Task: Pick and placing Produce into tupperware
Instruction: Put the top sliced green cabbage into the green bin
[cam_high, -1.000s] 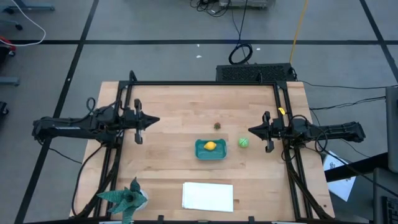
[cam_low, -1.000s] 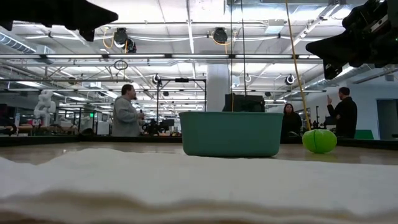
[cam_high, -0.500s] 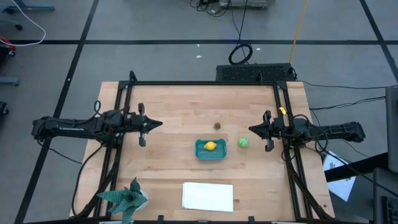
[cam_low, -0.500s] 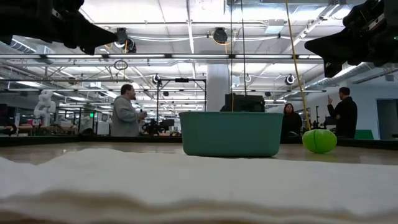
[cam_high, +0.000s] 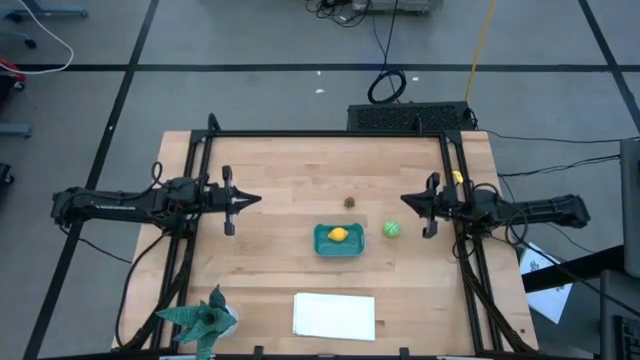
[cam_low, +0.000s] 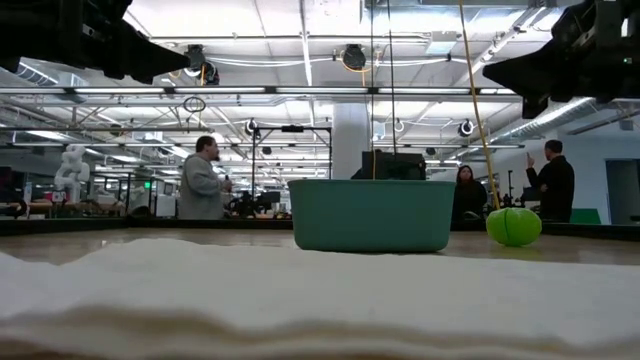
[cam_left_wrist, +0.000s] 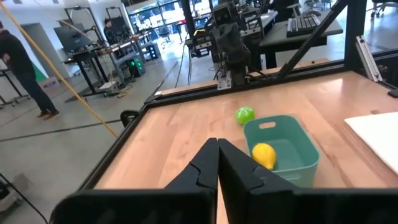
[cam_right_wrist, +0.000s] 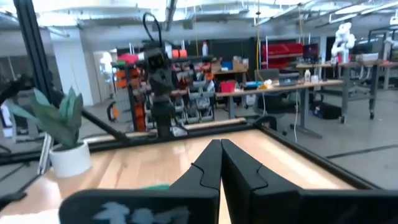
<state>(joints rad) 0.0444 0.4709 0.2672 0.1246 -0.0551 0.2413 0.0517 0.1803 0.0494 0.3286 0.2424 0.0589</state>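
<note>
1. Your left gripper (cam_high: 255, 199) is closed and empty, above the table's (cam_high: 280, 260) left side.
2. Your right gripper (cam_high: 404, 204) is closed and empty, near the green piece (cam_high: 391, 229).
3. The lemon (cam_high: 339, 235) lies in the tub (cam_high: 325, 247); the green piece sits just right of the tub, and the dark piece (cam_high: 350, 202) beyond it.

The left tool (cam_high: 258, 200) has moved a little lower.

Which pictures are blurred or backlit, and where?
Low view: the white sheet in the foreground is out of focus, and the arms are silhouettes against bright ceiling lights. Right wrist view: generally soft, and the right claw is blurred. High view: evenly lit.
</note>
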